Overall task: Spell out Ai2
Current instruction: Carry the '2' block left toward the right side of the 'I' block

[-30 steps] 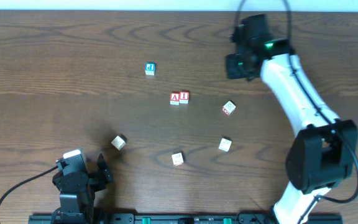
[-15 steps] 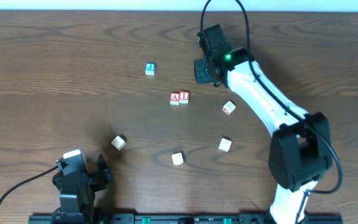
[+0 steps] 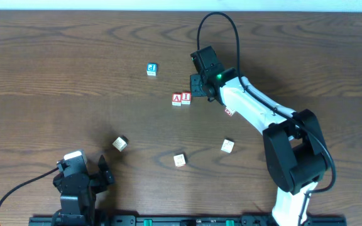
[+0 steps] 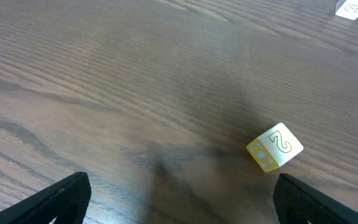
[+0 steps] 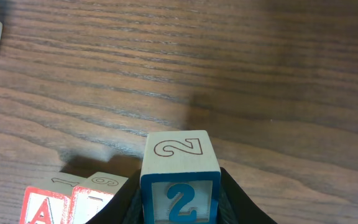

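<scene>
— What's in front of you?
— My left gripper (image 4: 184, 202), fingers spread wide over the wooden table (image 4: 104, 74).
— Any cubes?
— A pale cube (image 4: 275, 147), askew, with an outlined "2" on top and a yellow side, ahead of my right finger. A second cube (image 4: 352, 8) is cut off at the far right corner.

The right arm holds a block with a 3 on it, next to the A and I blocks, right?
Not quite. The right wrist view shows the right gripper holds the 2 block, not a 3. It is next to the A block and I block.
</scene>
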`<state>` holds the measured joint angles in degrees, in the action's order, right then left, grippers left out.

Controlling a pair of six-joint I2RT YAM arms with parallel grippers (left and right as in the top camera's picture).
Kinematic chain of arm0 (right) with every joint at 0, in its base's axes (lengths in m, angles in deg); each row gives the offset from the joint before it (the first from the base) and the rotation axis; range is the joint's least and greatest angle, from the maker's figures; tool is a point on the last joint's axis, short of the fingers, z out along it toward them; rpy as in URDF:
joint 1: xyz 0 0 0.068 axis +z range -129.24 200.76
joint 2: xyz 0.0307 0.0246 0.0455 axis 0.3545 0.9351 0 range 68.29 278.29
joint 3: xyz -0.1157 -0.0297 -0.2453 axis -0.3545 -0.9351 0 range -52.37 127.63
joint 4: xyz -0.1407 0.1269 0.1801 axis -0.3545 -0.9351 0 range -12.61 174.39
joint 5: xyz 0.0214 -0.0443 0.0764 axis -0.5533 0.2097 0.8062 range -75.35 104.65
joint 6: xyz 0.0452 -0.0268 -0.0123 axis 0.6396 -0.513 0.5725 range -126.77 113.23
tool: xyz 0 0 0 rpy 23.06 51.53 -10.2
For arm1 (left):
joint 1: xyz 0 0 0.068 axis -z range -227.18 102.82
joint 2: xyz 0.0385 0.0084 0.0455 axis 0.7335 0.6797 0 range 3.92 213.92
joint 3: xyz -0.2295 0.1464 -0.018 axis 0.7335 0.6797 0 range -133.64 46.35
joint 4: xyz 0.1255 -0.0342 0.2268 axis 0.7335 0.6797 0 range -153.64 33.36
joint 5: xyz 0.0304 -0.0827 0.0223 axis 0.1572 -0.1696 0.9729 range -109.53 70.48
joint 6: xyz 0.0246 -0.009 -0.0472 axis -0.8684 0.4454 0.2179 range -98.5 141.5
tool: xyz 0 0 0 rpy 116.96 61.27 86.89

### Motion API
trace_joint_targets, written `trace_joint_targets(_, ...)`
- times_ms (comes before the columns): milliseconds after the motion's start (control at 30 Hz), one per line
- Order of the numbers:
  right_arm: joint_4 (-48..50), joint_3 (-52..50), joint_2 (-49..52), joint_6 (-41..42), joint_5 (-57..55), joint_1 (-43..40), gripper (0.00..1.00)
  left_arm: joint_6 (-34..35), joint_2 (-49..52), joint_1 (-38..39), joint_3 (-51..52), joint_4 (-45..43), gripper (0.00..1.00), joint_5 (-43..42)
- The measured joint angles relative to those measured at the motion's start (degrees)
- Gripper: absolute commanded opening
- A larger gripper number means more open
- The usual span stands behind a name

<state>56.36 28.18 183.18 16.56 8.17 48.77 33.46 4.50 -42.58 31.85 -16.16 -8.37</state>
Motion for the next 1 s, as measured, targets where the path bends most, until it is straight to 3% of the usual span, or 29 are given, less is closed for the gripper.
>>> trace_joint_targets(1000,2.0,-4.2,0.0,6.0,0.4,1.6,0.02,0.0,0.0,0.0,0.0,0.0,0.95,0.0)
